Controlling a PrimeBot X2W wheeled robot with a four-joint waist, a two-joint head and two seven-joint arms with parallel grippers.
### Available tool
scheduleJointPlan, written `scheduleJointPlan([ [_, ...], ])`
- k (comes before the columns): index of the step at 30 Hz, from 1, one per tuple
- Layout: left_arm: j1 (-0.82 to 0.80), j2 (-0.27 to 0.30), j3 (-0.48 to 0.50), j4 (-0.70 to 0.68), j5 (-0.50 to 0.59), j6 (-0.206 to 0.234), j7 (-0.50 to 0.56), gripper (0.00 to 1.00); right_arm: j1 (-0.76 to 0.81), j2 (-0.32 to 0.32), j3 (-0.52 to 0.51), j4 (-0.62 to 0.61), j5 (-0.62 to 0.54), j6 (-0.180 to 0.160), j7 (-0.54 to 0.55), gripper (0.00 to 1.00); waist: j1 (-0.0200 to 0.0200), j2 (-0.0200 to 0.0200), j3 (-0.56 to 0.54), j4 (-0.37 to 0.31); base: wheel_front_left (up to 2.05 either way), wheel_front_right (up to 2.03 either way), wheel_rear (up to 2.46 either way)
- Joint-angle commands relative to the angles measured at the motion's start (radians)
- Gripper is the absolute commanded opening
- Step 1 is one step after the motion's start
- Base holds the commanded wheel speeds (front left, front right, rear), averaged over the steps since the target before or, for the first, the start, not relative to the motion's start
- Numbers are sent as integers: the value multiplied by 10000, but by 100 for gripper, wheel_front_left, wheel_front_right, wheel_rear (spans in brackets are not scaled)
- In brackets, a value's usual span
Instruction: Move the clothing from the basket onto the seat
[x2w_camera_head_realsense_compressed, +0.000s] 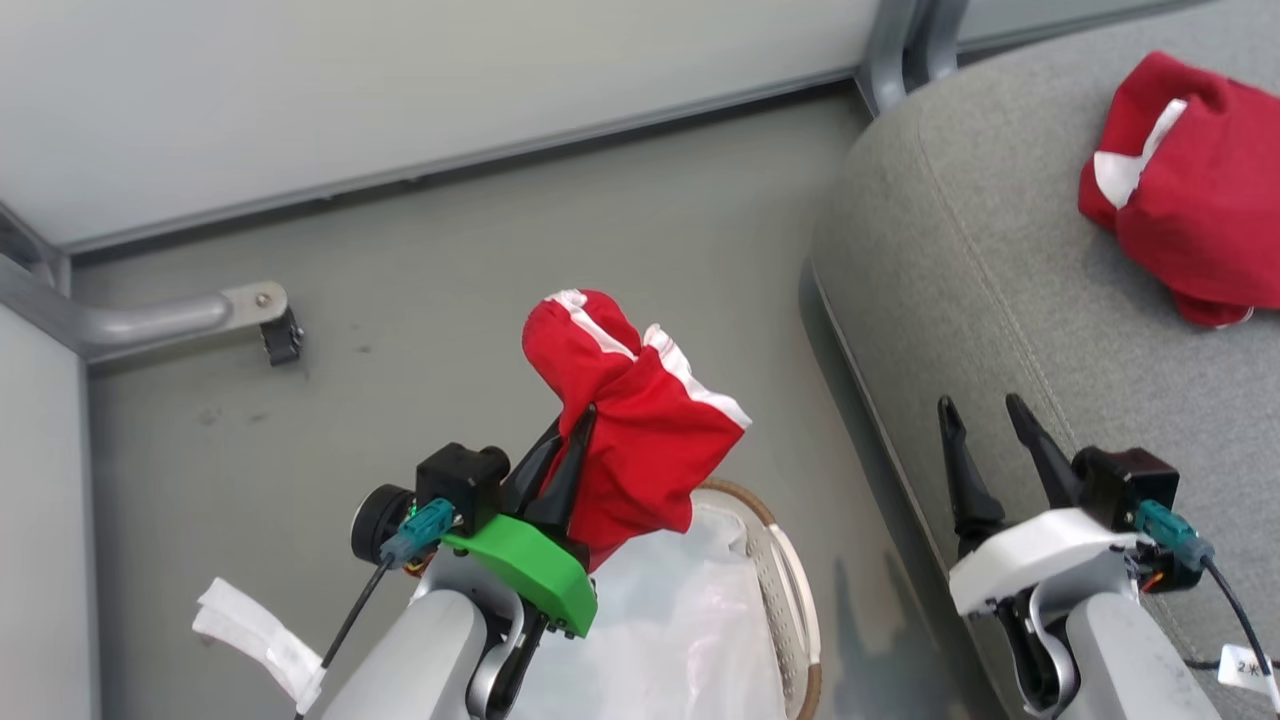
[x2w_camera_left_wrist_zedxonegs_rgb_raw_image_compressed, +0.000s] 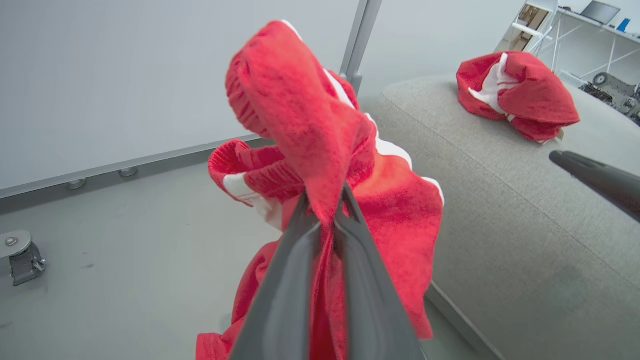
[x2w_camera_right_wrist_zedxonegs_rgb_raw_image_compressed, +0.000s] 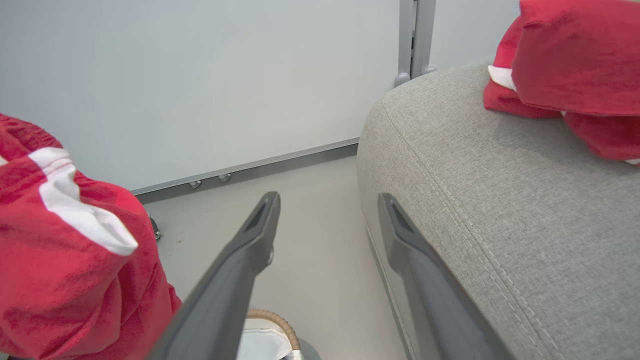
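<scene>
The jaws of the left gripper (x2w_camera_head_realsense_compressed: 573, 425) are pressed together on a fold of 1 red garment (x2w_camera_head_realsense_compressed: 640, 410). It hangs at the centre of the head view, above the basket (x2w_camera_head_realsense_compressed: 793, 585) at the bottom centre. The jaws of the right gripper (x2w_camera_head_realsense_compressed: 981, 408) stand spread and hold nothing, at the lower right over the edge of the seat (x2w_camera_head_realsense_compressed: 930, 260).

I judge the step is the carry. The arm should go toward the right of the frame, high enough that the hanging tail passes over the rounded cushion edge, and release only well onto the cushion.

The garment is soft and bright red with white stripes, bunched above the fingers and drooping below. A 2nd garment (x2w_camera_head_realsense_compressed: 1190, 190) lies crumpled on the seat at the upper right.
</scene>
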Motion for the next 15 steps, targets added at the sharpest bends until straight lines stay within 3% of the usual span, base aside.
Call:
scheduleJointPlan([
  [1,333,-81,240,-267,134,-50,-35,0,294,-52,-9,60,22,-14,-5,100,1,0,-1083,482,0,0,0],
  [9,1073,-364,1389,-1889,794,-151,-35,0,1056,-48,405,273,-18,-14,-5,100,1,0,-1899,541,0,0,0],
  [15,1332,-430,1527,-2399,938,-171,-35,0,1137,-260,2481,-59,579,-14,-3,100,1,0,-2061,582,0,0,0],
])
